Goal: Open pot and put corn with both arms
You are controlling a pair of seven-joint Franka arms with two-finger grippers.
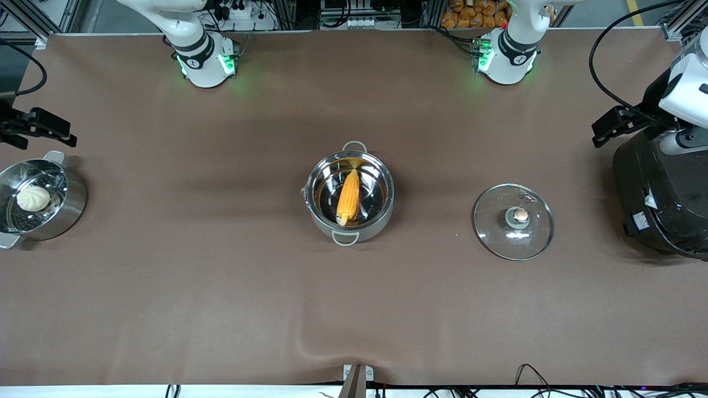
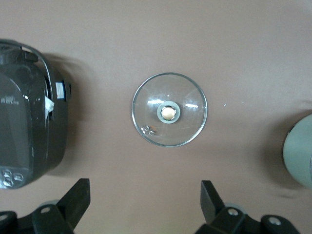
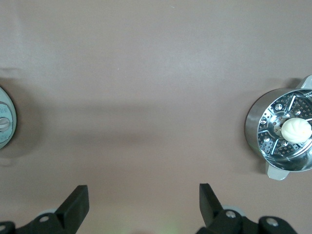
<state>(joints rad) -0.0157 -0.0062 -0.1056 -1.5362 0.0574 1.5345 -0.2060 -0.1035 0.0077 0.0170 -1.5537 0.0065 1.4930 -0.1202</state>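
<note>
Corn cob (image 1: 348,197) lies lengthwise inside the open pot (image 1: 381,213) at frame centre, glass lid (image 1: 513,221) on the table (image 1: 221,287) toward the left arm's end; left claw (image 2: 145,202) and right claw (image 3: 144,201) both released, well apart from it.

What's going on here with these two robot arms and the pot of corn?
Right now neither arm is holding anything. The pot sits uncovered in the middle of the table with the corn cob lying inside it. Its glass lid rests knob-up on the table, beside the pot toward the left arm's end. The left claw hangs open above the lid area, near the black electric cooker. The right claw is open too, up near the steamer pot holding a white bun.
</note>
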